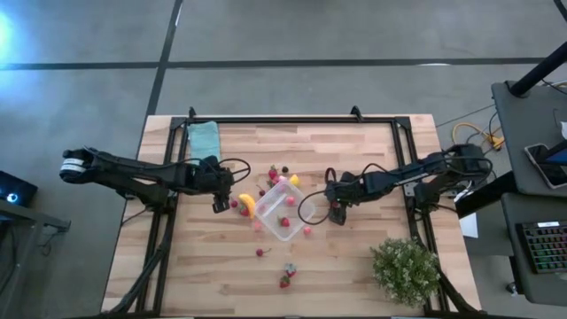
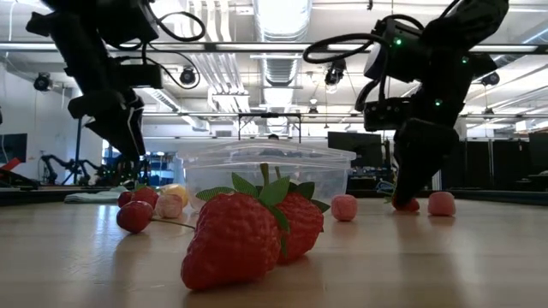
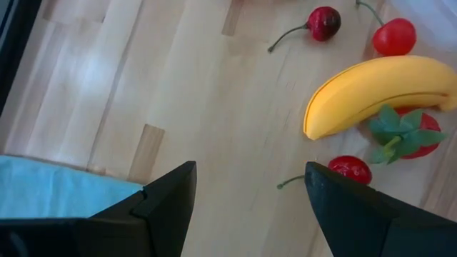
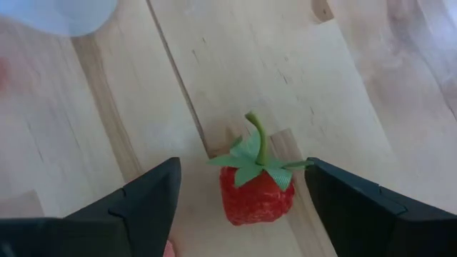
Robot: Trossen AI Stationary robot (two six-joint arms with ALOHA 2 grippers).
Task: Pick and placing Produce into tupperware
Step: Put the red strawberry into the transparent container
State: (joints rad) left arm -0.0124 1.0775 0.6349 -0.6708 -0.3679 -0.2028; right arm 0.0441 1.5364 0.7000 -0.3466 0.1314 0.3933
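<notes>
Strawberry (image 4: 255,191) sat between my right gripper's (image 4: 243,187) spread fingers, off-centre I thought, so closing might nudge it away.

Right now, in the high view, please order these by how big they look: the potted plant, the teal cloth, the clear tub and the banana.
1. Potted plant, largest.
2. Clear tub.
3. Teal cloth, clearly smaller than the tub.
4. Banana, clearly smallest.

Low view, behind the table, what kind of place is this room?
Probably a robotics lab or workshop, not a kitchen: exposed ceiling ducts and pipes, dark monitors on benches at the back, and from above, a keyboard on a desk beside the wooden table.
</notes>
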